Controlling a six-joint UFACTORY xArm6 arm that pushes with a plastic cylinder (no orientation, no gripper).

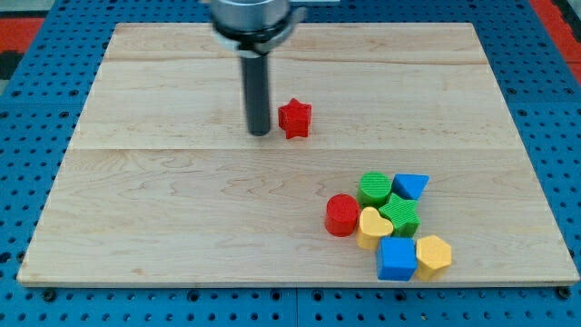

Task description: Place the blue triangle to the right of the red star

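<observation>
The red star [294,118] sits on the wooden board [163,200] just above the view's middle. My tip [260,133] stands on the board right next to the star's left side, a small gap apart. The blue triangle [410,185] lies at the view's lower right, at the top right of a cluster of blocks, well below and to the right of the star and of my tip.
The cluster also holds a green block [374,189], a green star [399,214], a red cylinder [342,215], a yellow heart [372,226], a blue cube [396,259] and a yellow block [434,254]. A blue pegboard surrounds the board.
</observation>
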